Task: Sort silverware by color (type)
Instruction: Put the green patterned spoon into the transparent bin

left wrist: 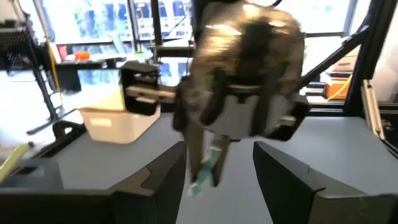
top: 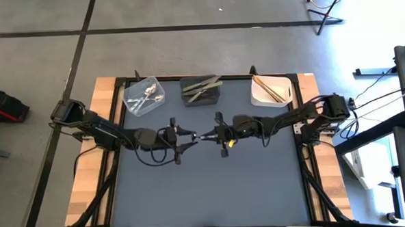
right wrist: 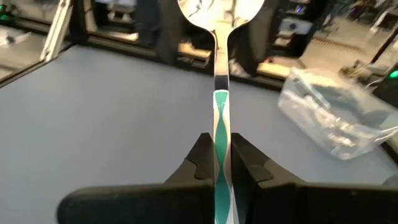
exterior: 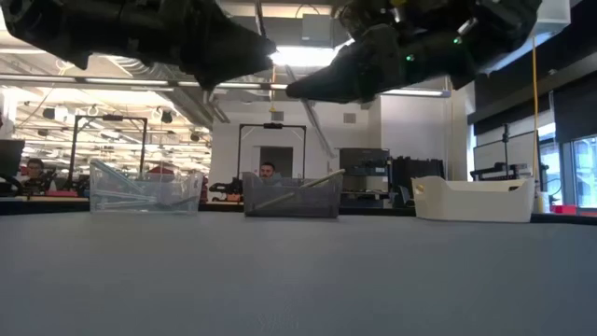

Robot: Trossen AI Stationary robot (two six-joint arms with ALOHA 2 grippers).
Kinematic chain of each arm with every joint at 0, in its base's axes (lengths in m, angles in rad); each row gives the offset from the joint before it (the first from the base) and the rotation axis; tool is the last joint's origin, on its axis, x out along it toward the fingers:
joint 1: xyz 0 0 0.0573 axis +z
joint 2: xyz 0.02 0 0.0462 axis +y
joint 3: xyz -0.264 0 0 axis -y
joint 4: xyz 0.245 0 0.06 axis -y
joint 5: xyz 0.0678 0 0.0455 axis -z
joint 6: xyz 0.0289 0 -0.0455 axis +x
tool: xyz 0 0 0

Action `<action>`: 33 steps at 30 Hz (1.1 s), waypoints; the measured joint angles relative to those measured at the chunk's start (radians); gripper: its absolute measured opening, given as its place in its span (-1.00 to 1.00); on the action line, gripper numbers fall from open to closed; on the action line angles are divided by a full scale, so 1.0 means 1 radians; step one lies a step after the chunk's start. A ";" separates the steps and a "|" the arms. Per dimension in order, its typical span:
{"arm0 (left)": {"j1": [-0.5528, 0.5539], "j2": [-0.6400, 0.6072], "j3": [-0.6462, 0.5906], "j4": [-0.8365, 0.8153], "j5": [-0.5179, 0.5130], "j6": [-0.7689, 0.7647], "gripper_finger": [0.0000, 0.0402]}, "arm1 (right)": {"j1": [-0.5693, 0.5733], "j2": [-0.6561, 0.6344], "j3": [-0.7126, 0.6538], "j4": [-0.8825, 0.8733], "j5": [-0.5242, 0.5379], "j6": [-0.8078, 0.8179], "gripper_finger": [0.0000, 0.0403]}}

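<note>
With the mat itself bare of loose pieces, the sorting looks nearly finished: silver spoons [top: 147,97] lie in the clear bin [top: 131,106], olive-green pieces [top: 201,87] in the dark middle bin [top: 186,98], and copper-orange sticks [top: 268,88] in the white bin [top: 258,97], all three lined along the far edge of the table [top: 212,188]. What remains, as far as can be seen, is a single silver spoon [right wrist: 216,74] with a teal-patterned handle, held in the air over the table's middle. The right gripper [top: 214,135] is clamped on its handle, bowl pointing toward the left gripper [top: 187,136], which faces it just beside the bowl with its fingers [left wrist: 163,180] spread apart. This may be a handover between arms, though the blurred left wrist view leaves it unclear whether the left fingers touch the spoon at all. By colour, the spoon belongs in the clear bin on the left arm's side, so one placement seems left.
</note>
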 joint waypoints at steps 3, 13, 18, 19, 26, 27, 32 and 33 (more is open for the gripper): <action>0.016 0.000 0.000 0.028 0.029 0.027 -0.09 | -0.032 0.017 0.000 0.052 -0.021 -0.004 -0.95; 0.126 0.000 0.000 0.062 -0.003 0.046 -0.09 | -0.088 0.103 0.000 0.245 -0.062 -0.031 -0.95; 0.134 0.000 0.000 0.059 0.015 0.019 -0.11 | -0.085 0.120 0.013 0.248 -0.010 -0.041 -0.95; 0.130 0.000 0.000 0.060 0.015 0.015 -0.13 | -0.085 0.124 0.018 0.247 -0.010 -0.041 -0.94; 0.082 0.000 0.000 0.063 -0.023 0.039 -0.52 | -0.084 0.137 0.030 0.242 -0.012 -0.014 -0.94; 0.078 0.000 0.000 0.062 -0.024 0.047 -0.60 | -0.084 0.137 0.030 0.244 -0.017 -0.014 -0.93; 0.078 0.000 0.000 0.059 -0.026 0.069 -0.94 | -0.084 0.137 0.031 0.246 -0.024 0.053 -0.84; 0.078 0.000 0.000 0.057 -0.024 0.073 -0.94 | -0.084 0.137 0.031 0.245 -0.023 0.067 -0.80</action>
